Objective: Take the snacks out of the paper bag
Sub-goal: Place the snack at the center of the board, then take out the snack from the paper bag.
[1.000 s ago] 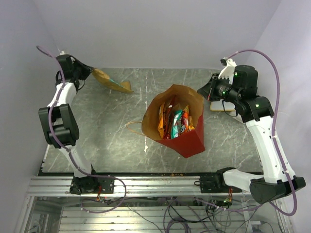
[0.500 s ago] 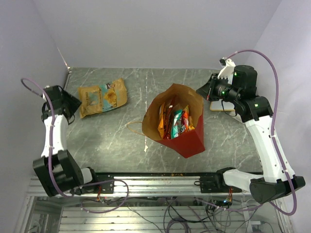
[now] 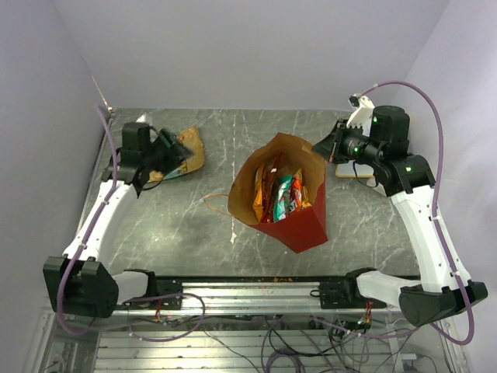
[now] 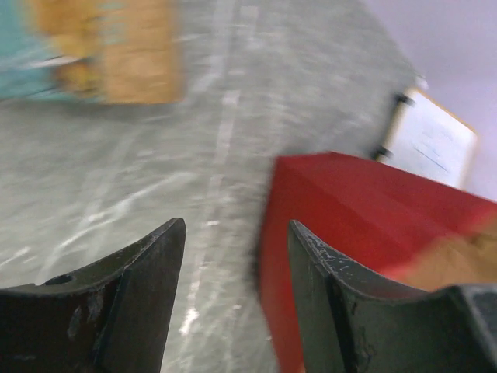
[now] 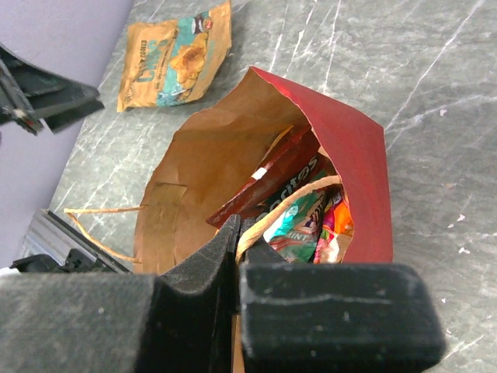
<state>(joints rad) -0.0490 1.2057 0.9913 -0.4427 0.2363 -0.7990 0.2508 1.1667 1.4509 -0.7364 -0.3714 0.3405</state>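
The red paper bag stands mid-table with its brown mouth open upward. Several snacks stand packed inside it, red, green and orange packets. One flat orange chip bag lies on the table at the back left, clear of the paper bag. My left gripper hovers open over the chip bag's near edge, with nothing between its fingers. The wrist view shows the red bag ahead. My right gripper is shut on the bag's twisted tan handle at the rim.
A white wood-framed board lies on the table behind the right gripper. The bag's other handle sticks out loose in the air to the left. Walls close in the table at the back and on both sides.
The left gripper let go of the orange chip bag, which now lies flat at the back left. The left arm swung out, then back over it. The right arm held still.
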